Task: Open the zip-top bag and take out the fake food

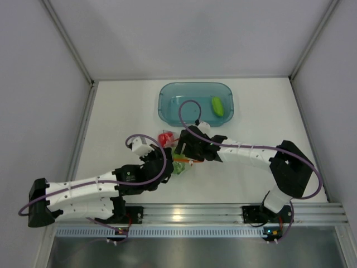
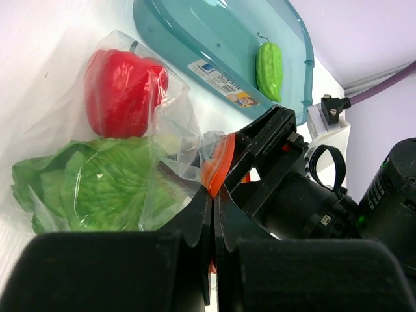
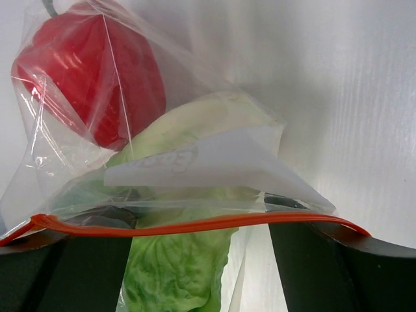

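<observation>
The zip-top bag (image 1: pixel 179 161) lies between my two grippers in front of the bin. It holds the red pepper (image 2: pixel 123 91) and the leafy cabbage (image 2: pixel 91 188). My left gripper (image 2: pixel 216 195) is shut on the bag's orange zip strip (image 2: pixel 218 170). My right gripper (image 3: pixel 200 224) is open, its fingers (image 3: pixel 65 273) wide apart at the bag's mouth. The strip (image 3: pixel 195 225) runs across both fingers, and the cabbage (image 3: pixel 175 273) lies between them. The pepper (image 3: pixel 91 78) sits deeper in the bag. The green bitter melon (image 1: pixel 217 106) lies in the teal bin.
The translucent teal bin (image 1: pixel 167 106) stands at the back centre of the white table, just behind the bag, with the bitter melon at its right end. Grey walls close in the left, right and back. A metal rail runs along the near edge.
</observation>
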`<state>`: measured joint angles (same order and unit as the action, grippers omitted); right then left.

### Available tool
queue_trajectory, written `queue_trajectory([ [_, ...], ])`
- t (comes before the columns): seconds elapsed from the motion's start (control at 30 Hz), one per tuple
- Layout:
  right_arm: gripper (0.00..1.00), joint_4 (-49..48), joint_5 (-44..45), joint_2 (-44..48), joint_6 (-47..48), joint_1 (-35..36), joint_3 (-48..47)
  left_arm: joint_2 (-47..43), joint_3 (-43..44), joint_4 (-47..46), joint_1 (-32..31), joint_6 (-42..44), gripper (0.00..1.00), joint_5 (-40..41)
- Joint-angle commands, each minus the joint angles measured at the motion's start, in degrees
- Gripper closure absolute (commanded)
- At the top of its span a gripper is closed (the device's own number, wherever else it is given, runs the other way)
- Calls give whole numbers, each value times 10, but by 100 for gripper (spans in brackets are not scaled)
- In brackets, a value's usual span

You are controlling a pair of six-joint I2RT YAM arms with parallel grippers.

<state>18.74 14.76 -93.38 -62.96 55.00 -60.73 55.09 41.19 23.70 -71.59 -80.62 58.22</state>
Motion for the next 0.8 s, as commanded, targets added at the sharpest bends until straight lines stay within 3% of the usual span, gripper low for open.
queue_trajectory([
  [0.0, 21, -26, -18, -12, -3, -10, 11, 2, 34, -13, -3, 5, 100, 49],
  [0.17, 40, -72, -41, -27, -38, -7, 32, 16, 40, -13, -16, 1, 100, 55],
  [0.5, 100, -105, -27, -24, 1, -27, 39, 9, 32, -12, -23, 6, 100, 63],
  [0.77, 100, -107, 19, 36, 120, -41, 31, -8, 34, -9, -23, 47, 100, 96],
])
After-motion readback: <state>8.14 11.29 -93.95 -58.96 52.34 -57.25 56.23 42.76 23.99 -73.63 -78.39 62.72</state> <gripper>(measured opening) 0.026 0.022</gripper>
